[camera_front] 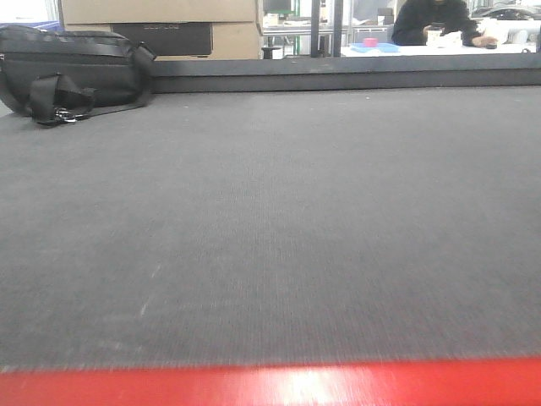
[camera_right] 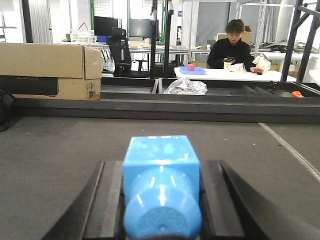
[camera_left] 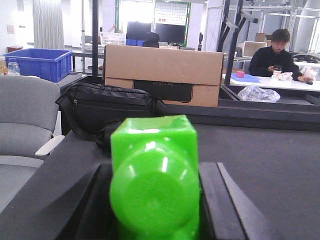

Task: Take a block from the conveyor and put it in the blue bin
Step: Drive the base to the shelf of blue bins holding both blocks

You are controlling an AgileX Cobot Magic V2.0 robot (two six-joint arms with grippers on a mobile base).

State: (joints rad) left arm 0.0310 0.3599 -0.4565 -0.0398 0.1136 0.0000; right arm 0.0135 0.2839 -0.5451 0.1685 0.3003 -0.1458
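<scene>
The left pincer (camera_left: 156,176) is closed narrowly on a green block (camera_left: 154,165), its dark jaws pressed to the block's two flat sides. The right pincer (camera_right: 161,176) is clamped the same way on a blue block (camera_right: 161,162). Both blocks sit low over the conveyor (camera_front: 270,237), and whether either rests on the belt cannot be told. The main risk I see is the carry. The blue bin (camera_left: 37,62) stands well apart, off the conveyor beyond its far left corner. A black bag (camera_left: 107,107) at that corner and a grey chair (camera_left: 25,115) beside the left edge lie roughly on the way. A low sweep could snag the bag's strap or knock the chair. The blocks look like smooth, glossy plastic, so a sudden swing or a bump might let one slide out of the flat jaws and fall short of the bin. With both arms loaded and only one bin, the right arm would have to cross towards the left, and the two could foul each other. Each block is a rounded cube with a domed stud facing the camera, bright with highlights. The belt in the front view carries no other block.
</scene>
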